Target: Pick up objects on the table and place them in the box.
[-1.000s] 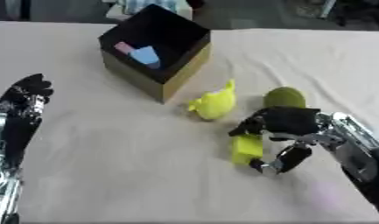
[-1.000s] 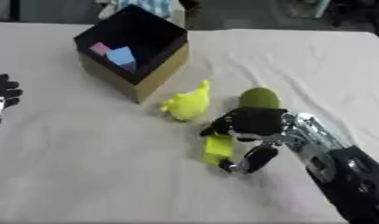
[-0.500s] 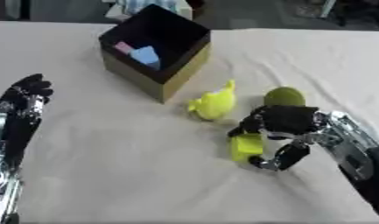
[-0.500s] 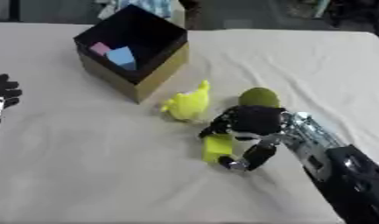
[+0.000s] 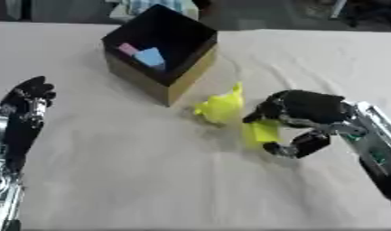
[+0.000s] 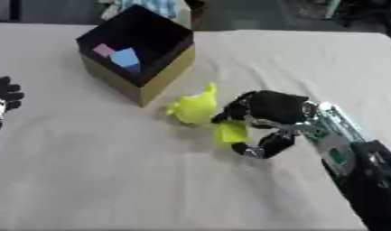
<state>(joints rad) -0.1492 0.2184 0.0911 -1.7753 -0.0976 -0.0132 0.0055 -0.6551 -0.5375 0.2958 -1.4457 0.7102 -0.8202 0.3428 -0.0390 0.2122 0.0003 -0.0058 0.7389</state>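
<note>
Curling over a chunky yellow piece (image 5: pixel 261 131), the right hand (image 5: pixel 305 110) has its fingers (image 5: pixel 265 110) above it and its thumb (image 5: pixel 297 146) below, so the piece sits pinched between them, close over the table (image 5: pixel 151 180). Just beyond the fingertips, toward the robot's left, a yellow toy (image 5: pixel 220 106) with a pointed top rests on the cloth, near the piece but not clearly touching it. Farther out past the toy stands the box (image 5: pixel 161 49), black inside with tan walls, holding a pink block (image 5: pixel 127 48) and a blue block (image 5: pixel 149 57). The left hand (image 5: pixel 28 97) lies at the table's left edge, away from everything, fingers relaxed and gripping nothing.
</note>
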